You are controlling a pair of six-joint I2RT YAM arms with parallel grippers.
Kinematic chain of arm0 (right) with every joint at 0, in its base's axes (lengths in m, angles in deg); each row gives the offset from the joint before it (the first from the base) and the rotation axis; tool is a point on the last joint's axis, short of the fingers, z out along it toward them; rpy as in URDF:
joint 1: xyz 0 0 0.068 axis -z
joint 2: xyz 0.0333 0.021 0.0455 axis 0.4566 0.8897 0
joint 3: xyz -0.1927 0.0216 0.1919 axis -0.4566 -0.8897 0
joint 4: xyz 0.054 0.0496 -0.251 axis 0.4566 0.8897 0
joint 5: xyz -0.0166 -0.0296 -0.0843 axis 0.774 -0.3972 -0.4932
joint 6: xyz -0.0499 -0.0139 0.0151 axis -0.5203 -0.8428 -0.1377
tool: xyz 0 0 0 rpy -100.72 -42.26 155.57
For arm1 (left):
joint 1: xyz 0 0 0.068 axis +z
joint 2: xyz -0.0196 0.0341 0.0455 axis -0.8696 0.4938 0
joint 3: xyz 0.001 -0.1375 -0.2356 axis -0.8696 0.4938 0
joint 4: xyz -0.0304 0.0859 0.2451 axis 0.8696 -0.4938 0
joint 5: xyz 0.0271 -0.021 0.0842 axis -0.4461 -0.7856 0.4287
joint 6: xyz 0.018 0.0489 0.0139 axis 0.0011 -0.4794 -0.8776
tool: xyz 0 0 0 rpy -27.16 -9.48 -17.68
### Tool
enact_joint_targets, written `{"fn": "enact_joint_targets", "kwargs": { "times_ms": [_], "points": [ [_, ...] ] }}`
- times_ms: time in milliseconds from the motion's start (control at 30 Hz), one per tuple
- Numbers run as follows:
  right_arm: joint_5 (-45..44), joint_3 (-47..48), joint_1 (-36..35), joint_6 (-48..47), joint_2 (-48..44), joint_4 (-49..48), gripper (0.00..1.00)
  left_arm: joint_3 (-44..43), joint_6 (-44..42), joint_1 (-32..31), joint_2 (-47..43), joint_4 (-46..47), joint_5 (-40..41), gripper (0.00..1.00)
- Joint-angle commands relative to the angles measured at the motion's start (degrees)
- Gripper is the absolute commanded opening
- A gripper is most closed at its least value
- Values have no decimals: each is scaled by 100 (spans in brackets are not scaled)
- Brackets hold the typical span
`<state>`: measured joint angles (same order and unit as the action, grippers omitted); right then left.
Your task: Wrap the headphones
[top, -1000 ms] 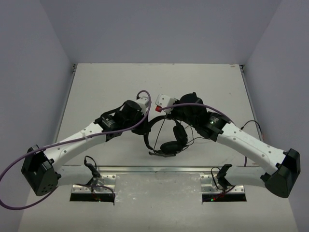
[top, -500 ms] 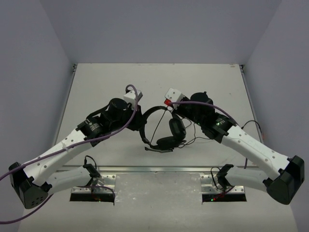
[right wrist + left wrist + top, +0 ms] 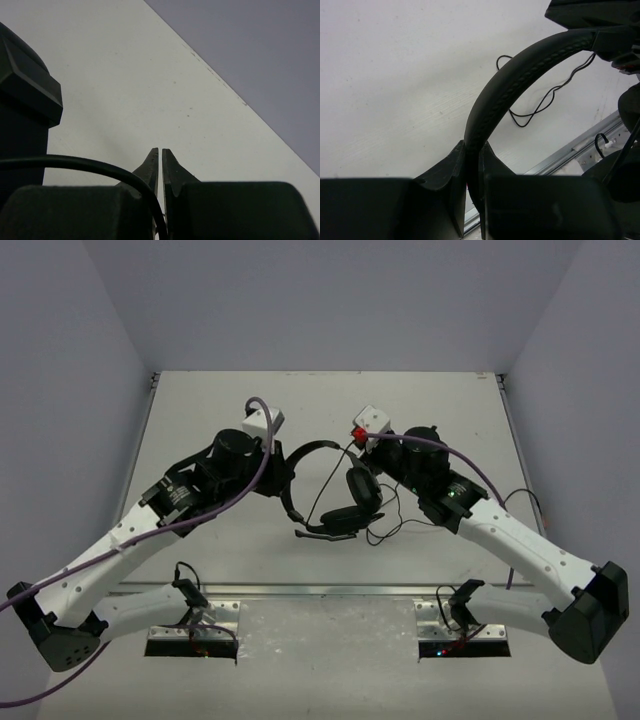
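The black headphones [image 3: 340, 502] hang between my two grippers above the table. My left gripper [image 3: 284, 477] is shut on the stitched headband [image 3: 520, 70], which arcs up to the right out of the jaws in the left wrist view [image 3: 473, 146]. The two ear cups [image 3: 362, 486] hang below the band. My right gripper [image 3: 355, 454] sits at the other end of the band; its fingers [image 3: 160, 150] are nearly together, and the thin black cord [image 3: 100, 167] runs down between them. Slack cord [image 3: 388, 525] loops on the table below.
Purple robot cables [image 3: 250, 475] run along both arms. A metal rail [image 3: 320, 590] with mounting plates lies along the table's near edge. Grey walls stand on the left, right and back of the white table [image 3: 200, 410].
Both arms have moved toward the back of the table, the left one also swinging left. The headphones have gone with them, and the band is now stretched wider between the grippers.
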<state>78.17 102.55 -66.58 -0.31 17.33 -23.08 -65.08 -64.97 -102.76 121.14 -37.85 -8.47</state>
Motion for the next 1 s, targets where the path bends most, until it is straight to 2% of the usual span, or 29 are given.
{"fn": "enact_joint_targets", "kwargs": {
  "times_ms": [0,133,233,267,367,567,733,767,867,967],
  "points": [
    [307,4,57,363,116,-516,7,-559,283,-45,-293,564,-90,0],
    [1035,-250,66,643,90,-1016,13,-903,354,-45,-407,757,-210,0],
    [1572,-418,66,941,169,-1552,24,-1149,362,-45,-390,924,-545,0],
    [1834,-418,66,1030,212,-1745,25,-1210,362,-45,-347,951,-859,0],
    [2222,-313,66,1408,423,-2053,26,-1535,327,-45,-198,881,-1020,0],
    [2548,-347,75,1953,836,-2694,29,-1914,310,-45,-135,635,-696,0],
    [2864,-514,75,2445,1109,-3143,52,-2142,371,-45,-65,345,-554,1],
    [2856,-558,66,2472,1136,-3214,55,-2273,354,-45,-4,249,-293,0],
    [2769,-541,83,2394,1110,-3101,57,-2397,266,-45,102,-112,59,0],
    [2751,-497,118,2314,1039,-2898,53,-2293,326,-45,93,-183,315,0]
  ]
}}
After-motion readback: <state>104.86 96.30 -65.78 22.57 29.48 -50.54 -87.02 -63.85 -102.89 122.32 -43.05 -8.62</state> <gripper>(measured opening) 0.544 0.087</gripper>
